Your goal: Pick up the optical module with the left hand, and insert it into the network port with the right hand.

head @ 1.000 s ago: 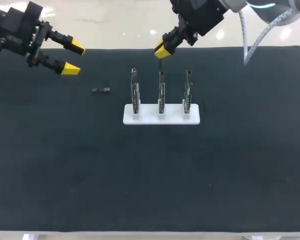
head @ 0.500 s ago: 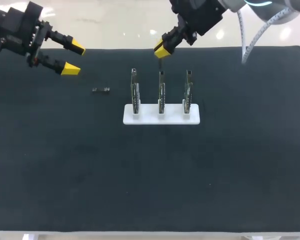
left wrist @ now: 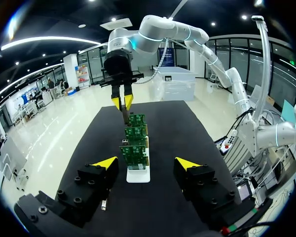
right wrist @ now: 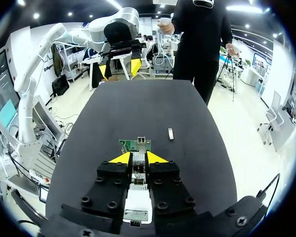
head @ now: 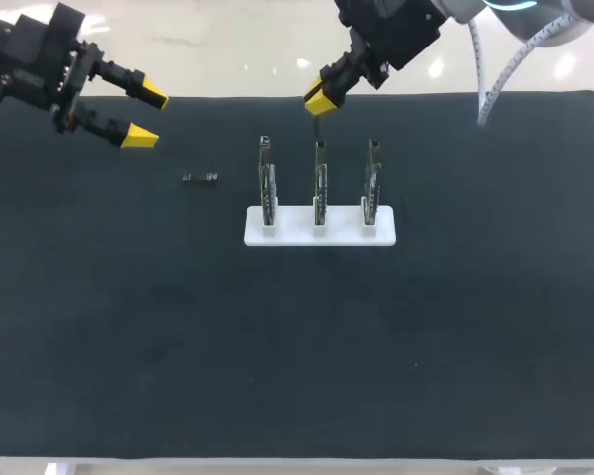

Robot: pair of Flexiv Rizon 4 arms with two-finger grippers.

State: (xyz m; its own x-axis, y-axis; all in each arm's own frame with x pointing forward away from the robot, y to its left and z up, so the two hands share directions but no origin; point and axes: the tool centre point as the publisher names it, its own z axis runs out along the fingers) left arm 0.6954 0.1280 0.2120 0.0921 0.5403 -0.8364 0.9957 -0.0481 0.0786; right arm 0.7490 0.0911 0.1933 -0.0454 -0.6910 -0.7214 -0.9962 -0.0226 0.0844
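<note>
Head view shows the left gripper [head: 139, 117] spread at upper left near the optical module [head: 200, 178] lying on the desk [head: 297, 346], and the right gripper [head: 319, 99] apparently pinching a second module [left wrist: 124, 116] beyond the middle network port [head: 319, 183], held still at a tilt.

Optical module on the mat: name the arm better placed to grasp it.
Left. The left end effector, open, hovers near the optical module; the right end effector, beyond the middle board, is shut on a thin dark piece.

Matt cloth table [head: 129, 327], metallic optical module [head: 200, 178]
</note>
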